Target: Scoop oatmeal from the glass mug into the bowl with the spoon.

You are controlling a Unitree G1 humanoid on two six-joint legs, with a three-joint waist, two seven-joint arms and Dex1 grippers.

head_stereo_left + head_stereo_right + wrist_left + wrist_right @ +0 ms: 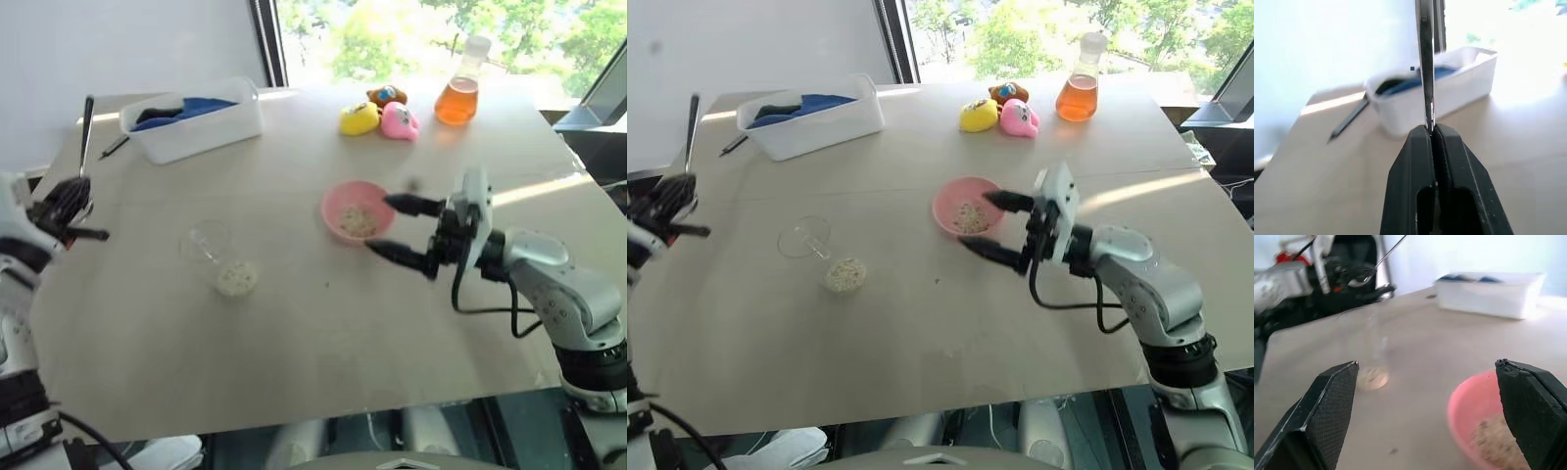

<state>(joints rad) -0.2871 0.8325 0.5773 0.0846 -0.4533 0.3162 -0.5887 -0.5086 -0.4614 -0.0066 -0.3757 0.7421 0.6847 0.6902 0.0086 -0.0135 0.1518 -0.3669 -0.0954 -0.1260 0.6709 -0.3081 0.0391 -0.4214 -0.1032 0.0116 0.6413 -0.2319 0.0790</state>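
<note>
Two risks are judged from this layout. First: the spoon [86,132] is pinched by the left pincer [71,201], shut on it, and is held upright at the surface's [323,343] left edge, well apart from the mug [217,257]. The grip seems to be near the head end, with the long handle standing free above the fingers [1415,161], so the spoon could be levered or twisted in the grip when it is pushed into the oatmeal [236,278].

Second: the mug appears to be standing upright, its mouth up and its base, holding a pale clump of oatmeal, on the surface. Being round, clear and light, it could be tipped or skidded away by a sideways scoop, and grains could be spilled on the surface. No support is being given to it.

The right pincer [407,233] is spread wide and empty, just beside the bowl [356,210], one finger at the rim and one nearer. The bowl could be knocked by it. Some oatmeal is already seen in the bowl.

Spoon axis: near vertical, handle tip up, tilted slightly away, as seen along the fingers in the left wrist view. Mug axis: roughly vertical, mouth up. Whether any oatmeal is carried by the spoon head cannot be told.
</note>
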